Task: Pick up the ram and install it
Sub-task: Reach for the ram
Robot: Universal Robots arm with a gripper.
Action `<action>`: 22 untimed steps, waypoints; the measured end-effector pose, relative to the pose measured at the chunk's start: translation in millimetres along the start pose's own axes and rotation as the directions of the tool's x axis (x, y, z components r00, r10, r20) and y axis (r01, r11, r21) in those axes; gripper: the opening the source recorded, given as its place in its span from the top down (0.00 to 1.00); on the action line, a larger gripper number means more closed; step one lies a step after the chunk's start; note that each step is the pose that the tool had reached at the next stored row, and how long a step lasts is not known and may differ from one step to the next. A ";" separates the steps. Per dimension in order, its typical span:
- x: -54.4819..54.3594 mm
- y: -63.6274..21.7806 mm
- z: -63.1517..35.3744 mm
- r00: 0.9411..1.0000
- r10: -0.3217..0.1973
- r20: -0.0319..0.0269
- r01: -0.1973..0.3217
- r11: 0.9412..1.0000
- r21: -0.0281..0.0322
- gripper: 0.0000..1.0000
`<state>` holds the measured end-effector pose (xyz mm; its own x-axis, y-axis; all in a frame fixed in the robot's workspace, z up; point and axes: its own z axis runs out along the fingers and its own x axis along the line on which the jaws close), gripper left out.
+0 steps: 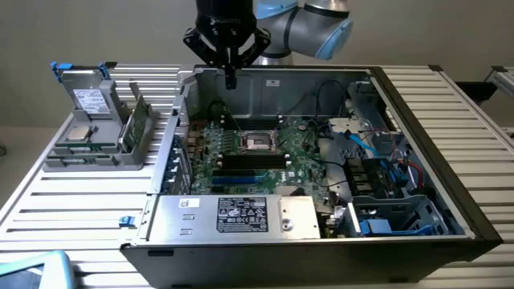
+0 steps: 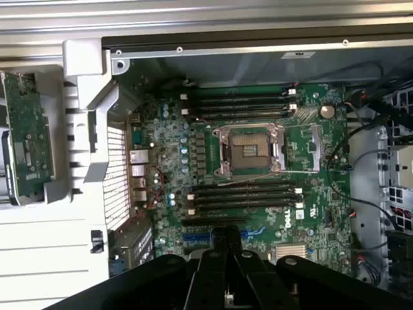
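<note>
The ram (image 1: 138, 124) is a narrow green stick standing on edge in a grey holder (image 1: 88, 158), on the exterior view's left, outside the computer case. In the wrist view the ram (image 2: 26, 143) shows as a green board in that holder. My gripper (image 1: 230, 79) hangs above the motherboard in the open case, well apart from the ram, its fingers shut with nothing between them. The wrist view has the shut gripper (image 2: 226, 237) over the green motherboard (image 2: 161, 139), close to a bank of black memory slots (image 2: 245, 195).
The open case (image 1: 425, 150) lies flat on a slatted table (image 1: 64, 211). A processor socket (image 1: 259, 141) sits mid-board, cables and drive cages (image 1: 386, 174) fill the exterior view's right, and a power supply (image 1: 241, 215) is in front. The holder also carries a silver chip (image 1: 80, 133) and a drive (image 1: 91, 99).
</note>
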<state>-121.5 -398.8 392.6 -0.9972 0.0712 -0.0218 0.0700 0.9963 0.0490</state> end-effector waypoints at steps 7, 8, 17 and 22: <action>0.0 0.0 0.0 1.000 0.000 0.000 0.000 1.000 0.000 0.89; 0.0 0.0 0.0 1.000 0.000 0.000 0.000 1.000 0.000 0.89; 10.6 -0.7 -0.3 1.000 0.000 0.000 0.000 1.000 0.000 0.89; 29.8 -2.1 -0.8 1.000 0.000 0.000 0.000 1.000 0.000 0.89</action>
<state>-151.4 -398.8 392.6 -0.9972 0.0713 -0.0220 0.0701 0.9963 0.0490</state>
